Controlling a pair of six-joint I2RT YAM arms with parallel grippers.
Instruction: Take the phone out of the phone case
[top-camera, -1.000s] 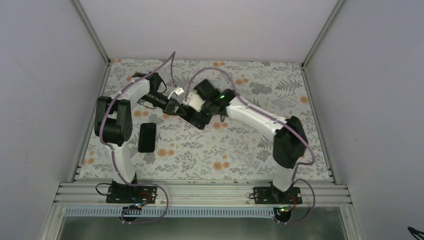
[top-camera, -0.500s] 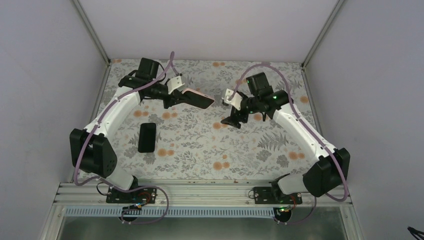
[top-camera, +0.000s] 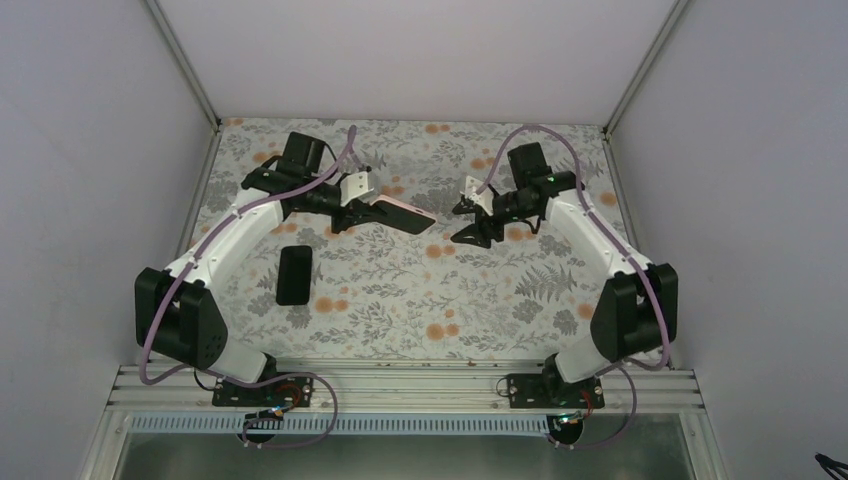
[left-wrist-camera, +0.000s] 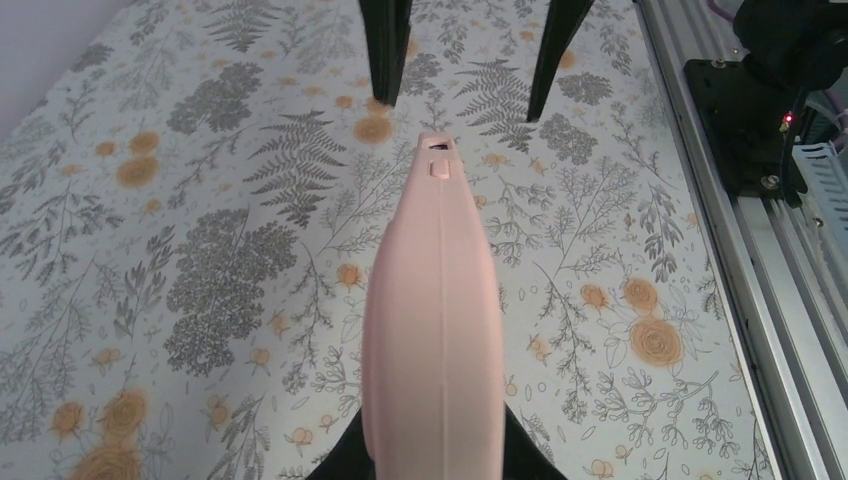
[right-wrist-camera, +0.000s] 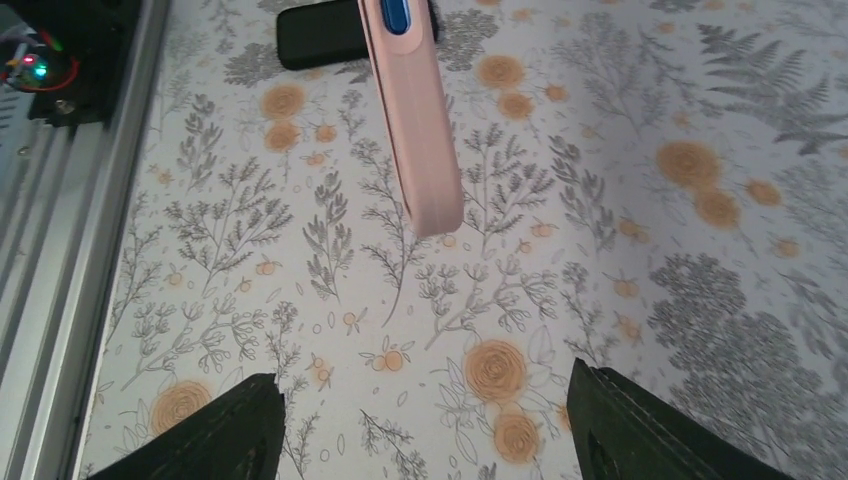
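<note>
Above the table (top-camera: 480, 290), left gripper (top-camera: 350, 212) clamps the pink phone case (top-camera: 402, 214) — right gripper (top-camera: 465, 222) gapes wide, empty.

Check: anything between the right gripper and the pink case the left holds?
Nothing visible. The right gripper faces the pink case across open air; the black slab lies on the table, aside.

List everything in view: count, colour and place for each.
phone case: one, pink, held above the table, left of centre
phone-like slab: one, black, flat on the table, nearer than the case
table: one, grey and orange floral cover
rail: one, silver, near edge
walls: three, white, around the table
left end effector: one, black, shut on the phone case
right end effector: one, black, open, empty, facing the case
</note>
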